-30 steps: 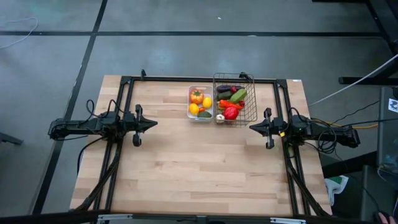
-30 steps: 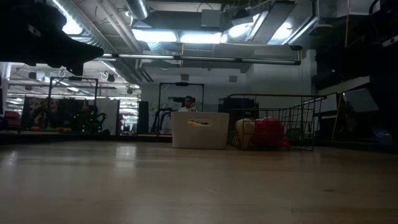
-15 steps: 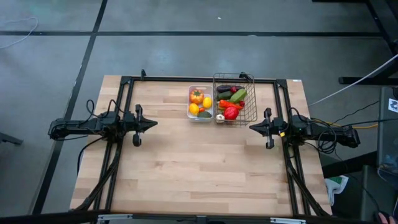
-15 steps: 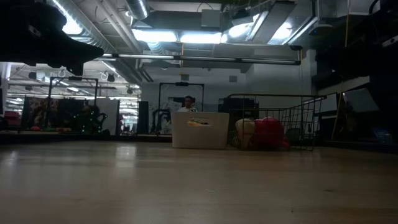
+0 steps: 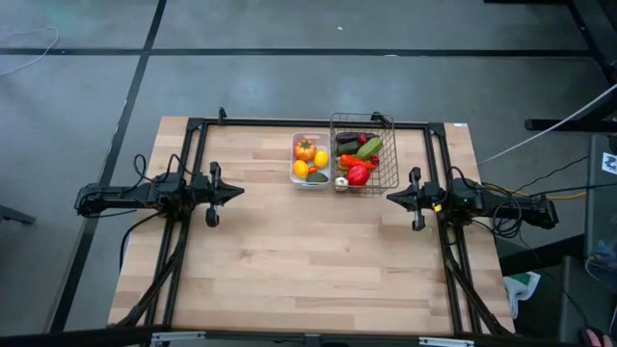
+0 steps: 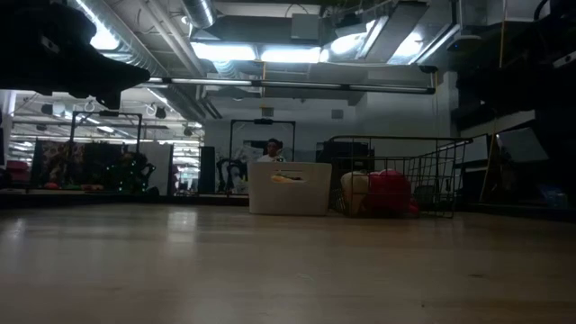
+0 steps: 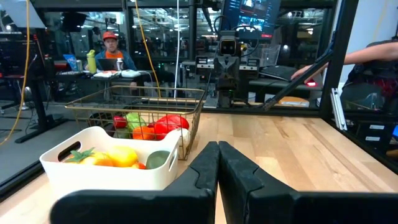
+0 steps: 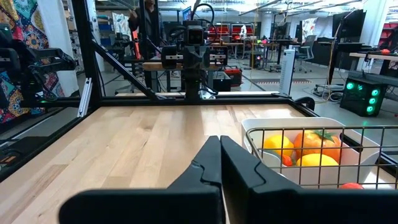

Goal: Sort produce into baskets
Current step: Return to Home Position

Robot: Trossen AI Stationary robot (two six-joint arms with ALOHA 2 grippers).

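The near half of the wooden table (image 5: 308, 280) is just bare pale butcher-block planks, so there's loads of open room there. About midway back the two arms lie low and flat, one coming in from each side edge and pointing at each other. That puts the left gripper (image 5: 238, 192) on the left and the right gripper (image 5: 389, 197) on the right, well apart with a wide strip of bare wood between them. Both wrist views show the dark fingers pressed together tip to tip, no gap. Black frame rails (image 5: 260, 122) run across the far edge and down both sides under the arms, so the sides are kinda boxed in. Further back, close to the far rail and a bit right of centre, the two containers sit side by side, touching or nearly so. On the left is the small white plastic tray (image 5: 293, 159), smooth-walled with a handle slot, holding an orange tomato (image 5: 305, 149), yellow lemons (image 5: 321, 159) and something dark green. On the right is the taller gold wire basket (image 5: 396, 166), open mesh, with a red pepper (image 5: 359, 174), a green cucumber (image 5: 369, 147), a dark eggplant (image 5: 347, 138) and some orange and red bits piled in. All the produce I can see is inside those two. Past the table it's a cluttered workshop, and the left wrist view catches a person in an orange cap (image 7: 111, 46) at a desk.
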